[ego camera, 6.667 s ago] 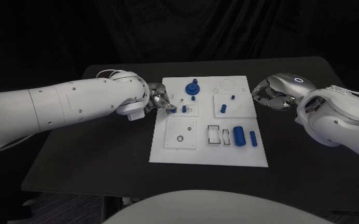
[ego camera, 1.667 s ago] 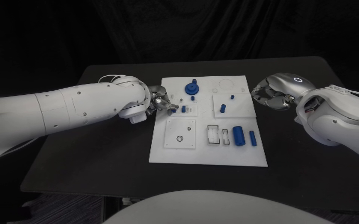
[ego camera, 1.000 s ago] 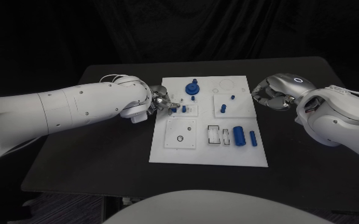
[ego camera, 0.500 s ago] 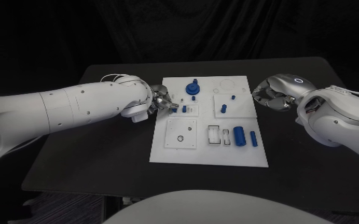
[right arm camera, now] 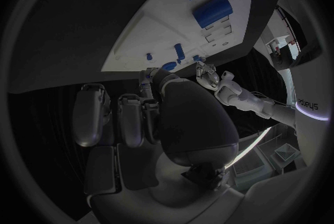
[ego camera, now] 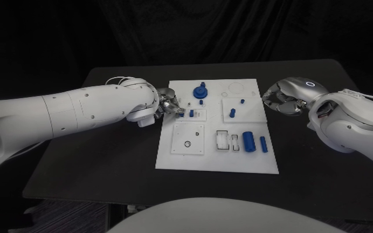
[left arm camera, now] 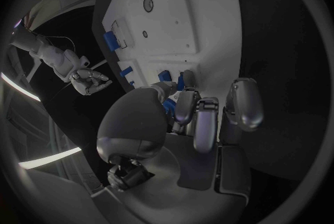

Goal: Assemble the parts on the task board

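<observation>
Your left arm comes in from the left edge of the frame and reaches toward the middle, ending in the left hand just left of centre. In the left wrist view that hand's fingers are curled forward and bunched close to the thumb, and you cannot tell whether anything sits between them. Your right arm enters from the right edge, bent back at the wrist, with the right hand at centre right. Its fingers are curled in beside the palm, holding nothing.
</observation>
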Available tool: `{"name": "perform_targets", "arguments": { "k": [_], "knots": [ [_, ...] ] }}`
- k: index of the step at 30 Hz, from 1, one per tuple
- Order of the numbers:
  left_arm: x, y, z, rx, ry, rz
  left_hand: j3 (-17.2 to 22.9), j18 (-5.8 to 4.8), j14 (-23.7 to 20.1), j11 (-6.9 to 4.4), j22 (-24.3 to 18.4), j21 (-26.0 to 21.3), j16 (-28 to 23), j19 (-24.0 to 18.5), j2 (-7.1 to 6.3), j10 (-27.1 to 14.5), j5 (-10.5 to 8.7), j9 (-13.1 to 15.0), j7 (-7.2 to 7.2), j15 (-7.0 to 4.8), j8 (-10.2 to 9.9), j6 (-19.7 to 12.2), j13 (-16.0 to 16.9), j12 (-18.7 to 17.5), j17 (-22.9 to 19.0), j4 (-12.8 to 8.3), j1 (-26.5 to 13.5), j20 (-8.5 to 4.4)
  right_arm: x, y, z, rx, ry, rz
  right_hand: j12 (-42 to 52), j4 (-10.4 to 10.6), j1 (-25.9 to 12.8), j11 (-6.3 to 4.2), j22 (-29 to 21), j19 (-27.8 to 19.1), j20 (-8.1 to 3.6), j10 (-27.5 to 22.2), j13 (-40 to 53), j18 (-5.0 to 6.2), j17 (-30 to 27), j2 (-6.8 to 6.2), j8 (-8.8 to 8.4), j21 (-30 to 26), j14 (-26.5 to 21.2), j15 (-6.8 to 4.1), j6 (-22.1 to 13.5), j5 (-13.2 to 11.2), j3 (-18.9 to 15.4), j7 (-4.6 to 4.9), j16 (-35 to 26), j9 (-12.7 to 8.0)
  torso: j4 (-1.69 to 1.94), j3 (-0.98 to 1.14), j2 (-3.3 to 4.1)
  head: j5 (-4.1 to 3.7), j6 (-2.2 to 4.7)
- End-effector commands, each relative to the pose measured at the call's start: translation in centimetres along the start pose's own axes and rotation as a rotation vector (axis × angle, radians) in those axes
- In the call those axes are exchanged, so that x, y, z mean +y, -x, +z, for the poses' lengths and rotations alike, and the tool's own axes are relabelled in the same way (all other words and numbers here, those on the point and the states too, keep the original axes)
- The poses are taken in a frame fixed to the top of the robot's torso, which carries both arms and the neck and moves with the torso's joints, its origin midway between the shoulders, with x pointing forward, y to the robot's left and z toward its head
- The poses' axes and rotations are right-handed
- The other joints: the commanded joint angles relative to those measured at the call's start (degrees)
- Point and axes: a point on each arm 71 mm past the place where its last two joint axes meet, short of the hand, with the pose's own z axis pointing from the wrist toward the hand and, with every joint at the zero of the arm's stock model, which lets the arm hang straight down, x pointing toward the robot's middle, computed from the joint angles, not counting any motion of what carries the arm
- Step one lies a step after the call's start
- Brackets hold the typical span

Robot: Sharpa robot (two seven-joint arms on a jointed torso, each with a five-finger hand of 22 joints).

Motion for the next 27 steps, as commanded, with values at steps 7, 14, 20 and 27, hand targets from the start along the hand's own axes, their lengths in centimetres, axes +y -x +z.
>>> {"name": "perform_targets", "arguments": {
  "k": [7,14,20,27],
  "knots": [
    [0.34,-0.52,0.1,0.03,0.0,0.002,1.17,1.02,6.06,-0.23,9.11,-0.14,0.15,-0.13,-0.44,-0.22,-0.09,0.19,-0.13,-0.2,0.51,-0.21,5.37,-0.27,15.09,-0.46,0.22,-0.13,-0.13,0.0,0.02,0.007,-0.017,-0.006,-0.39,0.0,0.22,-0.19,10.48,0.26,-0.32,3.78,12.69,0.3,8.55,-0.02,-0.36,-0.37,4.29,-0.19,0.4,0.34,0.23,-0.04,-0.33,0.05,0.01,0.03,-0.02,-0.03,-0.01],
    [0.47,-0.55,0.07,0.036,0.007,0.003,2.21,0.98,6.06,-0.27,9.16,0.06,0.15,-0.01,-0.78,-0.04,0.08,0.38,-0.19,-0.23,0.91,0.04,5.42,-0.14,15.09,-0.83,0.08,-0.16,-0.14,-0.01,0.03,0.009,-0.018,-0.007,-0.39,0.0,0.22,-0.19,10.48,0.26,-0.32,3.78,12.69,0.3,8.55,-0.02,-0.36,-0.37,4.29,-0.19,0.4,0.34,0.23,-0.04,-0.33,0.05,-0.04,0.0,-0.05,0.01,-0.01],
    [0.61,-0.63,0.01,0.045,0.016,0.006,2.52,0.99,6.06,-0.29,9.16,0.06,0.15,-0.01,-0.91,-0.01,0.22,0.42,-0.2,-0.25,1.01,0.09,5.42,-0.13,15.09,-0.93,-0.01,-0.17,-0.16,-0.03,0.03,0.01,-0.019,-0.007,-0.39,-0.01,0.15,-0.19,10.47,0.25,-0.32,3.79,12.69,0.31,8.45,-0.04,-0.39,-0.4,4.27,-0.19,0.4,0.35,0.26,-0.04,-0.43,0.06,-0.03,0.0,-0.03,0.07,-0.01],
    [0.74,-0.77,-0.08,0.058,0.026,0.011,2.57,0.99,6.06,-0.28,9.16,0.05,0.15,-0.01,-0.95,-0.02,0.2,0.43,-0.2,-0.25,1.03,0.11,5.4,-0.15,15.09,-0.93,-0.06,-0.17,-0.17,-0.04,0.04,0.012,-0.019,-0.008,-0.39,-0.01,0.15,-0.19,10.47,0.25,-0.32,3.79,12.69,0.31,8.45,-0.04,-0.39,-0.4,4.27,-0.19,0.4,0.35,0.26,-0.04,-0.43,0.06,-0.03,0.01,-0.01,0.14,-0.01]
  ]
}}
